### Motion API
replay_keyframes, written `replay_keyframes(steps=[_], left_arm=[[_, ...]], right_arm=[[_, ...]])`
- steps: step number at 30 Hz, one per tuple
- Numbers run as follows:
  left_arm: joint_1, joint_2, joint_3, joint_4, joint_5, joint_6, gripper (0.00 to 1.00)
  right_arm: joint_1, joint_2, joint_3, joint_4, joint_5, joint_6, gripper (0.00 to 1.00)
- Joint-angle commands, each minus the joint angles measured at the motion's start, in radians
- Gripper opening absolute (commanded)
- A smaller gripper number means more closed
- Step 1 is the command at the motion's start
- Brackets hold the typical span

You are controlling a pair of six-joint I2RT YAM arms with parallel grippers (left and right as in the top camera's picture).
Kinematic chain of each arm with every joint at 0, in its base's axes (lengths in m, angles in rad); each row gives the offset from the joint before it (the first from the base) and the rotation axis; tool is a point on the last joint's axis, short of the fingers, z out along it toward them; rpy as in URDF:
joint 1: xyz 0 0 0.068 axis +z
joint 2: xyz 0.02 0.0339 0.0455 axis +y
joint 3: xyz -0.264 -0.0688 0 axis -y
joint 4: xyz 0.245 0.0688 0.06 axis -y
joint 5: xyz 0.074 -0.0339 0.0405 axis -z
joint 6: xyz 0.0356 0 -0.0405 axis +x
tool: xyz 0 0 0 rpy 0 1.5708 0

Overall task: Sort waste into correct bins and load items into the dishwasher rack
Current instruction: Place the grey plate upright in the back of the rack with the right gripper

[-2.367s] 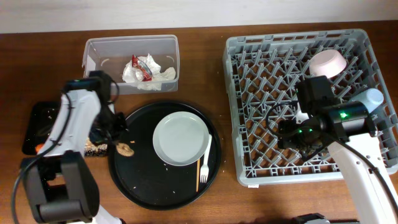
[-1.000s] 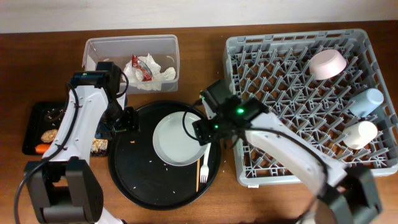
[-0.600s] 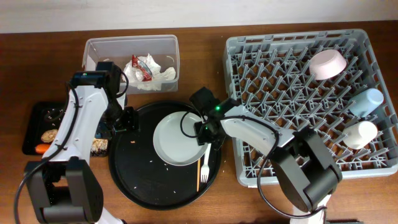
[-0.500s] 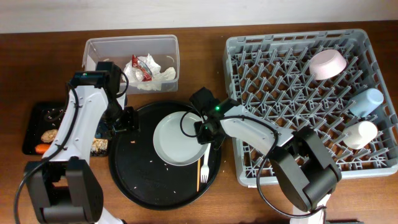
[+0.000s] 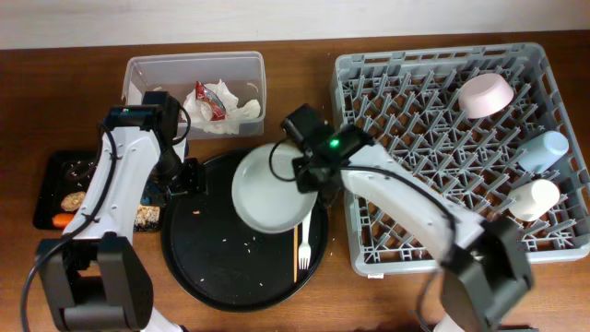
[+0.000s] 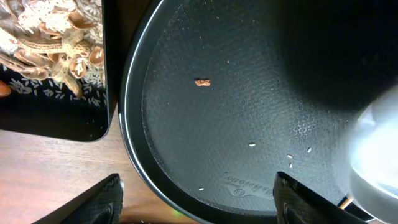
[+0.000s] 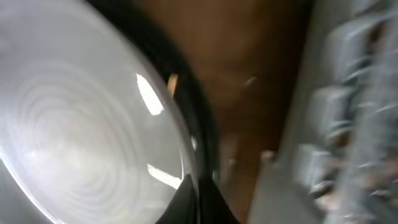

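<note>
Pinching the white plate (image 5: 263, 189) by its right-hand rim, the right gripper (image 5: 309, 175) is holding it tilted and, as I judge, clear of the big round black tray (image 5: 198, 267), presumably so that it can go across to the dishwasher rack (image 5: 433, 57) and stand between the pegs. The rim is sitting between the jaws, which are closing narrowly on it; the right wrist view is blurring badly, yet the plate's edge is running down to the dark finger at the bottom. The white fork (image 5: 302, 242) and chopsticks (image 5: 294, 258) are lying on the tray just beside the plate. The left gripper (image 6: 199, 208) is hovering over the tray's left rim, jaws spread wide and gripping nothing, probably staying near the shallow black tray (image 6: 56, 121) of scraps to avoid crowding the right arm.
</note>
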Motion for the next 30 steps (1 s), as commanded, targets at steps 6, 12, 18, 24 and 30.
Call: replay_keyframes(steps=[6,12,18,24,30], left_arm=[[-0.001,-0.028,0.002,0.004,-0.007,0.001,0.78],[-0.001,-0.028,0.002,0.003,-0.007,0.001,0.78],[-0.001,-0.028,0.002,0.003,-0.007,0.001,0.78],[-0.001,-0.028,0.002,0.009,-0.007,0.001,0.78],[-0.001,-0.028,0.002,0.018,-0.007,0.001,0.78]], right_arm=[[-0.226,-0.310,0.129,-0.105,0.972,-0.016,0.04],[-0.472,-0.250,0.129,0.080,1.052,-0.046,0.04],[-0.489,-0.042,0.127,0.122,1.098,-0.060,0.04],[-0.448,0.071,0.126,0.137,1.009,-0.053,0.04],[-0.403,0.104,0.121,0.127,0.894,-0.053,0.04]])
